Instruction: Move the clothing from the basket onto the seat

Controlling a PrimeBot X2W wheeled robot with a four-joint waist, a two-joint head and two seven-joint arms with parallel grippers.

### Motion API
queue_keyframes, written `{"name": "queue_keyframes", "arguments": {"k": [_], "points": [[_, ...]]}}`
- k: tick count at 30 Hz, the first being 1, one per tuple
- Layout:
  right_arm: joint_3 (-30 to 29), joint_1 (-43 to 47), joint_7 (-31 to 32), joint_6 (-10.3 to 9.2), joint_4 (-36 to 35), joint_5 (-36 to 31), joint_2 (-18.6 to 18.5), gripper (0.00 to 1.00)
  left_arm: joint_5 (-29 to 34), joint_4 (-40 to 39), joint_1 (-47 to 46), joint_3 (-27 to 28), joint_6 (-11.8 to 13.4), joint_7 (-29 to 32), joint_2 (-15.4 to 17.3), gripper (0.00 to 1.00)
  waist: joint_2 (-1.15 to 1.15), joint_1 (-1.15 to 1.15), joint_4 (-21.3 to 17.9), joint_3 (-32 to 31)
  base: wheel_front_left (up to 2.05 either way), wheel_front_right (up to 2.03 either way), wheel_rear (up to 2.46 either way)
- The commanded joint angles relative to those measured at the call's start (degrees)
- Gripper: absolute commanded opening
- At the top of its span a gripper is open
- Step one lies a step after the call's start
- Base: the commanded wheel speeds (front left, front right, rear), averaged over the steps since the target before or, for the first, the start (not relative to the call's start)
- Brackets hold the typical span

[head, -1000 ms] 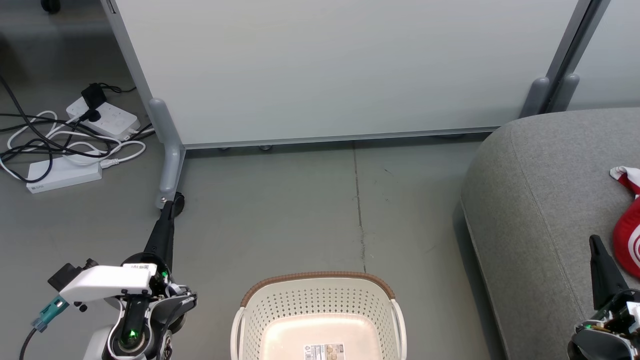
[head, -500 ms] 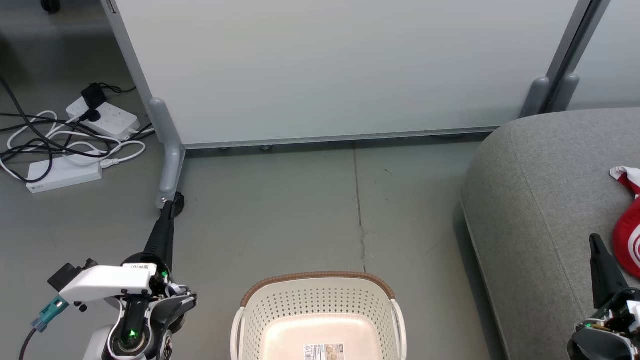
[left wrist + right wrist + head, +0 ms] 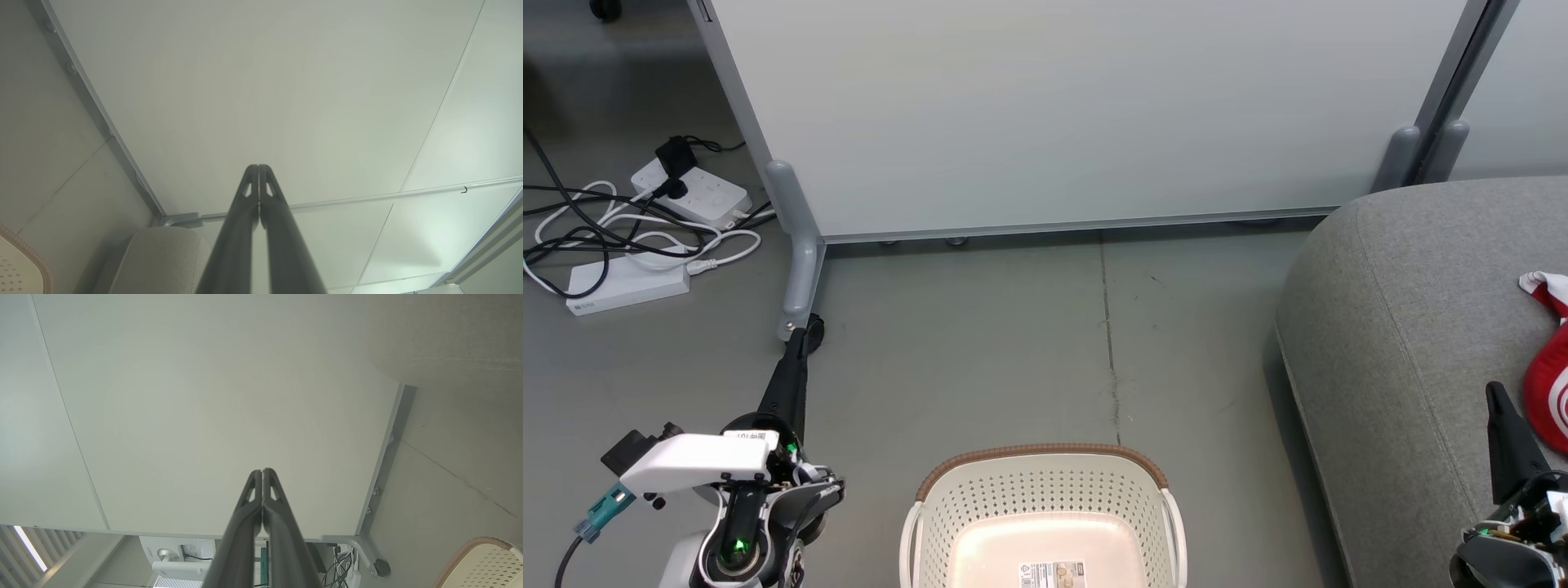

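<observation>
The cream perforated basket (image 3: 980, 498) with a brown rim stands on the floor at the bottom centre, holding just a paper label (image 3: 1052, 573) on its floor. Red clothing (image 3: 1547, 384) with white trim lies on the grey seat (image 3: 1405, 327) at the right edge. My left gripper (image 3: 805, 335) is shut at the lower left, fingers pointing toward the panel's foot, left of the basket. My right gripper (image 3: 1494, 392) is shut over the seat, just left of the clothing. Both wrist views show the fingers pressed together, left gripper (image 3: 258, 168) and right gripper (image 3: 262, 472), empty. The basket's corner (image 3: 486, 563) appears again.
A pale partition panel (image 3: 1078, 114) with a grey foot (image 3: 799, 269) stands behind the basket. Power strips and tangled cables (image 3: 637, 229) lie on the floor at far left. Bare grey floor (image 3: 1029, 343) lies between the basket and the panel.
</observation>
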Motion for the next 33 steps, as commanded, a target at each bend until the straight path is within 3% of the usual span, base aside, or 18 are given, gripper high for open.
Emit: {"name": "queue_keyframes", "arguments": {"k": [1,33], "points": [[-0.1,-0.2,0.5,0.14,-0.1,-0.3,-0.1,0.0,0.0,0.1,-0.9,0.3,-0.2,0.2,0.2,0.0,0.0,0.0,0.0,0.0,0.0,0.0,0.0],[-0.4,-0.3,0.6,0.14,0.0,-0.5,0.0,0.0,0.1,0.1,-0.9,0.4,-0.2,0.2,0.1,0.0,0.0,0.0,0.0,0.0,0.0,0.0,0.0]]}}
